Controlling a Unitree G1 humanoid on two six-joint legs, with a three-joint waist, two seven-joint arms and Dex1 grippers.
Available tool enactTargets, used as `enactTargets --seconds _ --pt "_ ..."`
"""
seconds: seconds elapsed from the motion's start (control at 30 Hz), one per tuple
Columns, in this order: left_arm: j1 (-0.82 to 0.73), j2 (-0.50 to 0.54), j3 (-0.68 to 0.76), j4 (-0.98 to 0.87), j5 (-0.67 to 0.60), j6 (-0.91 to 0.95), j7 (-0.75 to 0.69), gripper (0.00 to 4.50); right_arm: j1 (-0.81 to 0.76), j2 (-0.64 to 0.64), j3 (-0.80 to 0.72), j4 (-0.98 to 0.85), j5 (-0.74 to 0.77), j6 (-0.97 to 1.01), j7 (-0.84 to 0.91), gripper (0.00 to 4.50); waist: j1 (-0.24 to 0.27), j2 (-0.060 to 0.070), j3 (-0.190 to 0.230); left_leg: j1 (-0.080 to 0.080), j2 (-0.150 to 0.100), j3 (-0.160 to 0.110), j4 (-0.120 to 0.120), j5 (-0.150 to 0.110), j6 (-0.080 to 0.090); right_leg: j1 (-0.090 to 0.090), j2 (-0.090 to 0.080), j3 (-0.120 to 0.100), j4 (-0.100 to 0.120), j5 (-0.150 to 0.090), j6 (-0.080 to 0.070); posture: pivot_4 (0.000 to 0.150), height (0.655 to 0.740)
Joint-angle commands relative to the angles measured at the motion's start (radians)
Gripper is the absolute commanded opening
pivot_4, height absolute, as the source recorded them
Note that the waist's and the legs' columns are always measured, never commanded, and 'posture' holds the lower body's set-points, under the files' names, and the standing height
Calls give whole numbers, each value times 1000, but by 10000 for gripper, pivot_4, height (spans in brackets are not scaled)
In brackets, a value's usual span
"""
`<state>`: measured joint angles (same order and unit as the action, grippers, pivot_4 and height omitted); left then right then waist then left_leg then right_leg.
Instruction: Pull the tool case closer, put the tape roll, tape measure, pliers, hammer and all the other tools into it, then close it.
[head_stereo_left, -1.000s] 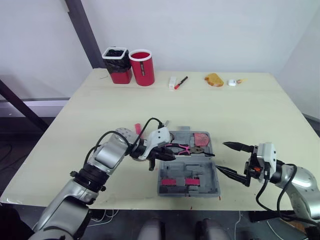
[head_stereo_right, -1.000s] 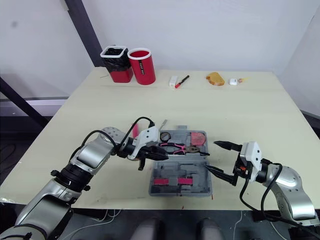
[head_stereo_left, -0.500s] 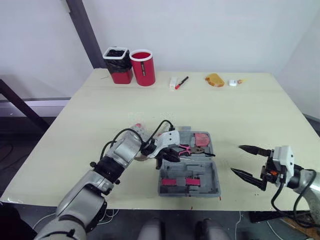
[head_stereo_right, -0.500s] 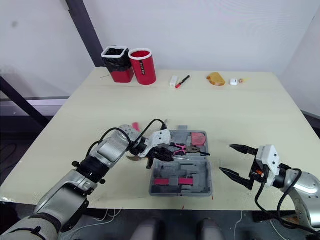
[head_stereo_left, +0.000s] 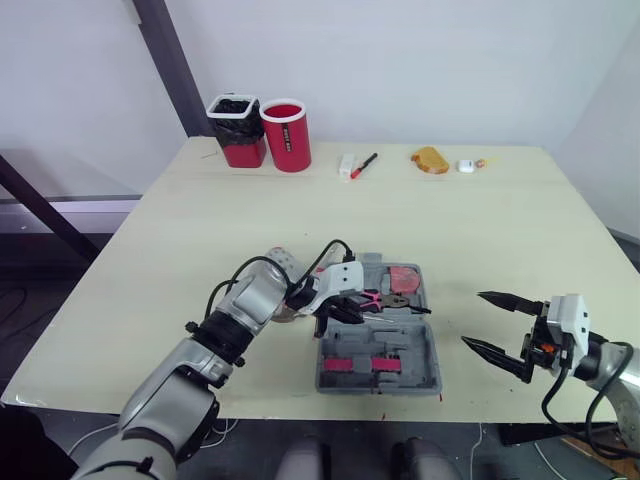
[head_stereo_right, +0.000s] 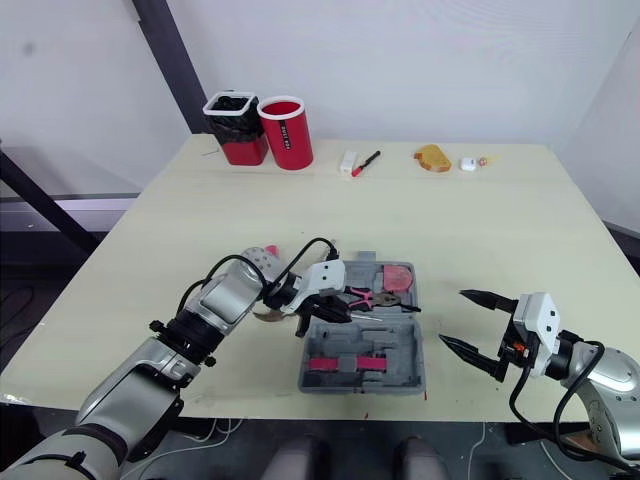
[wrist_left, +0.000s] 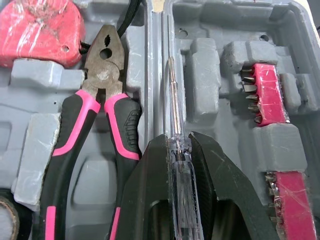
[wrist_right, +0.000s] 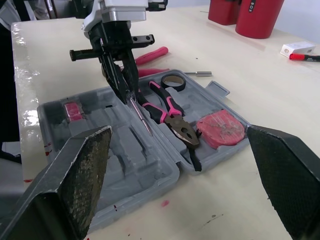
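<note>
Firstly, tool case (head_stereo_left: 424, 352): laid open on the table (head_stereo_left: 500, 220) near its front edge, both grey halves turned up.
Left gripper (wrist_left: 173, 141): held low over the case, above the ridge between the two halves.
Left fingers (wrist_left: 150, 175): pinched on the clear handle of a screwdriver (wrist_left: 178, 159).
Screwdriver: pointed along the ridge, its metal shaft just beside the pliers; whether the tip is touching the plastic cannot be told.
Pliers (wrist_left: 100, 100): laid in the far half, pink-and-black handles together, nose near the tape measure.
Tape measure (wrist_right: 220, 127): red, wrapped in film, seated at the right end of the far half.
Tape roll (wrist_right: 174, 81): a dark ring, set at the left end of the far half, by the plier handles.
Bit strips (wrist_left: 262, 95): two red strips, lodged in the near half.
Pink-handled tool (wrist_right: 150, 52): left on the table outside the case, just beyond its left side.
Right gripper (head_stereo_left: 472, 318): held above the table to the right of the case, apart from it.
Right fingers (head_stereo_left: 497, 297): spread wide, nothing gripped between them.
Far edge of table: a red cup (head_stereo_left: 285, 135) and a black-lined bin (head_stereo_left: 235, 130) are stood side by side, well apart from the case.
</note>
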<state>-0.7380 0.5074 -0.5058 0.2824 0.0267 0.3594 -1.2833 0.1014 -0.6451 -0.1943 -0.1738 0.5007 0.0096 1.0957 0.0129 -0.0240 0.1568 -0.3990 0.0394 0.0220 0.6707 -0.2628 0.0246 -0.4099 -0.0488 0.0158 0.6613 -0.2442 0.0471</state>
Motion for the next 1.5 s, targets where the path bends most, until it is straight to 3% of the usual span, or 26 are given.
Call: enactTargets --seconds 0.03,0.53,1.5 --pt "17 -2 16 -41 -12 -14 -10 1065 -6 2 -8 -21 1 -18 -6 45000 0 0 0 0 0 0 0 0 0 0 0 0 0 0 0 1500 7371" --pt "20 -33 53 -30 -17 -40 19 1065 -12 2 0 -33 -1 -8 -14 45000 0 0 0 0 0 0 0 0 0 0 0 0 0 0 0 1500 7371" --pt "31 -25 -32 -17 63 -49 -43 1065 -5 0 0 -29 -18 -23 -17 45000 0 0 0 0 0 0 0 0 0 0 0 0 0 0 0 1500 7371"
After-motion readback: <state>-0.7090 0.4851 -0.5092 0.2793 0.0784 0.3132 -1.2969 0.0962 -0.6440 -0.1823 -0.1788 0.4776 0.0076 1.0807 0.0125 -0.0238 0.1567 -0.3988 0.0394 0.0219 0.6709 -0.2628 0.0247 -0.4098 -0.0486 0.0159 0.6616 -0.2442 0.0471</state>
